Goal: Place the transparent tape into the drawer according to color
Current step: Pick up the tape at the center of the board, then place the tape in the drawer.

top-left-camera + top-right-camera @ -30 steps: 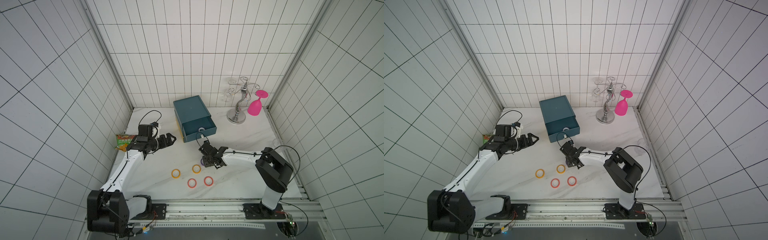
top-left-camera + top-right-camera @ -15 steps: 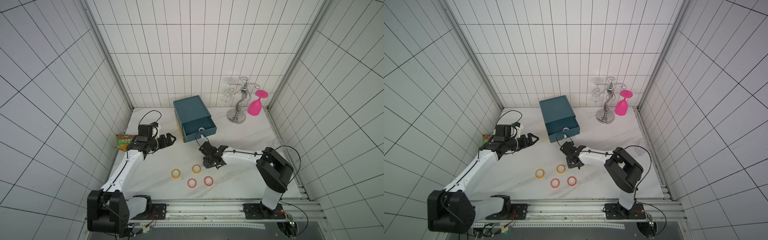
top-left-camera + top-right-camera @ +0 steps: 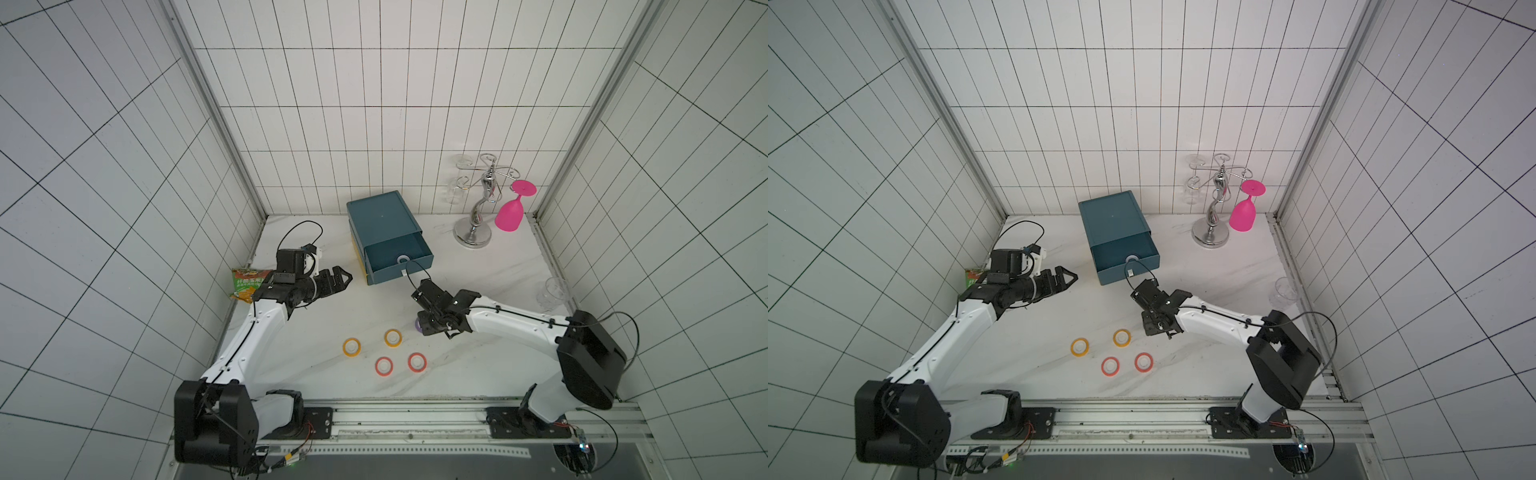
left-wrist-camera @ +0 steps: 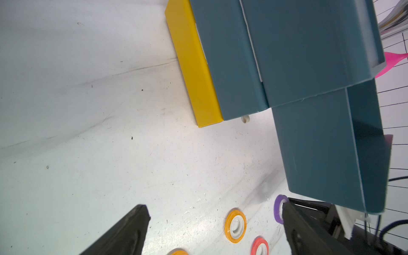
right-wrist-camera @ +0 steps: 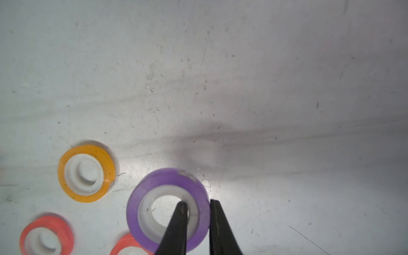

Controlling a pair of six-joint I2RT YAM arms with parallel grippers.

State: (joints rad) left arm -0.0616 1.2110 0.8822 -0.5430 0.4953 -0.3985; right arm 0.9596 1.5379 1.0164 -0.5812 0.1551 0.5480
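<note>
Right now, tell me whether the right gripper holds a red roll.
No, the right gripper pinches a purple roll by its wall.

Looks bright and even in both top views, soft overhead light, only faint shadows on the white tabletop [image 3: 478, 266]. Stretches the wall tiles [image 3: 83, 166] toward the edges, classic wide-angle. Goes dimmer in the right wrist view, with a grey shadow band, a glare patch above the purple roll [image 5: 167, 178], and smeary red rolls [image 5: 64, 227] at the border.
</note>
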